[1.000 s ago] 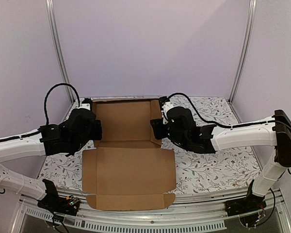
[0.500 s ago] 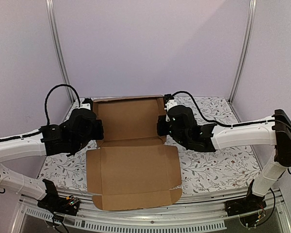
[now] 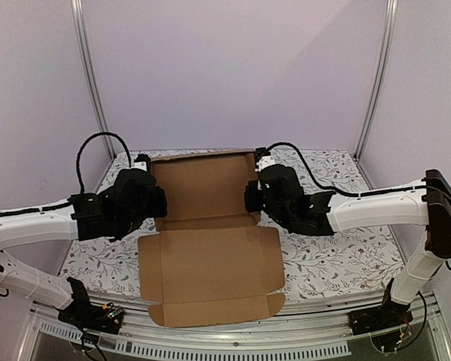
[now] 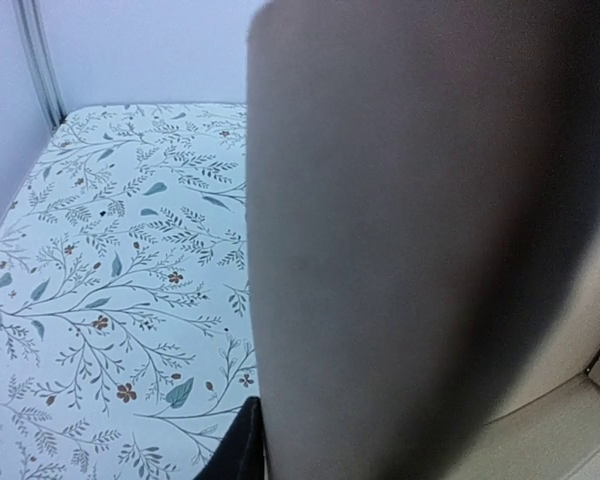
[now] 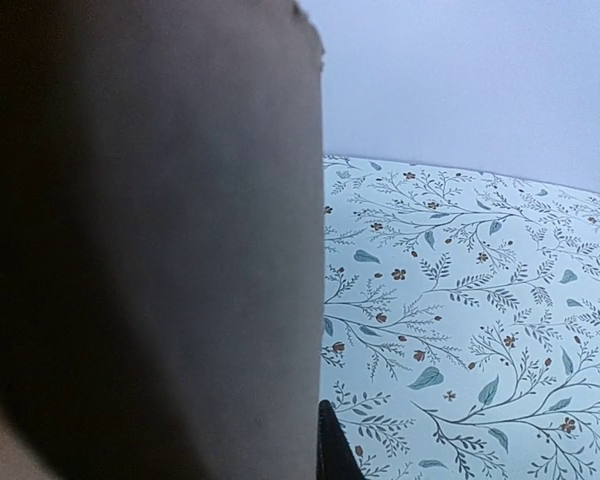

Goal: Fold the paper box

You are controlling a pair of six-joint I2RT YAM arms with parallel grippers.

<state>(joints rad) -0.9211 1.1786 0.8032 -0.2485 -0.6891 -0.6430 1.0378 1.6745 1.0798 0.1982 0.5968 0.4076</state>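
The paper box is held up above the table between the two arms, its front panel flat and its rear panel raised toward the back wall. In both wrist views blurred cardboard close to the lens hides most of the scene, and only one dark fingertip shows, the left and the right. Both arms reach inward, forearms low. The left gripper meets the rear panel's left edge; its finger gap cannot be told. The right gripper is closed, apparently pinching the right edge.
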